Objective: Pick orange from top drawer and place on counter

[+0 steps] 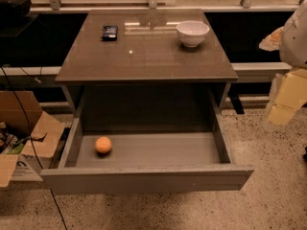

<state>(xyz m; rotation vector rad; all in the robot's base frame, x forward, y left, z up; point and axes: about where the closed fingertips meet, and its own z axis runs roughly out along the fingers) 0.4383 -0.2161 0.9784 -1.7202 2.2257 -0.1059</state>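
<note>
Drawer [144, 178]: pulled fully out below the desk's front edge, its flat front panel closest to the camera and its inside open from above.
Cardboard box [21, 128]: on the floor off the desk's left edge, flaps open, apart from the drawer.
Orange [103, 144]: lying on the drawer floor near the drawer's left wall, below the desk's front-left corner, with nothing touching it.
Packet [110, 31]: small and dark, lying flat towards the back-left corner of the counter.
Counter [144, 56]: glossy desk top, bare across its middle and along its front edge.
Bowl [192, 32]: white, upright, near the back-right corner of the counter.
Gripper [282, 110]: a pale, yellowish shape out past the desk's right edge, over the floor, well apart from the orange and the drawer. Whether it is released or clenched, I cannot tell.
Done: the drawer stands open, so the fruit is reachable.
Left: by my reading, nearly everything. The arm has yet to reach across into the drawer's left end, take the orange, lift it and set it on the counter.
</note>
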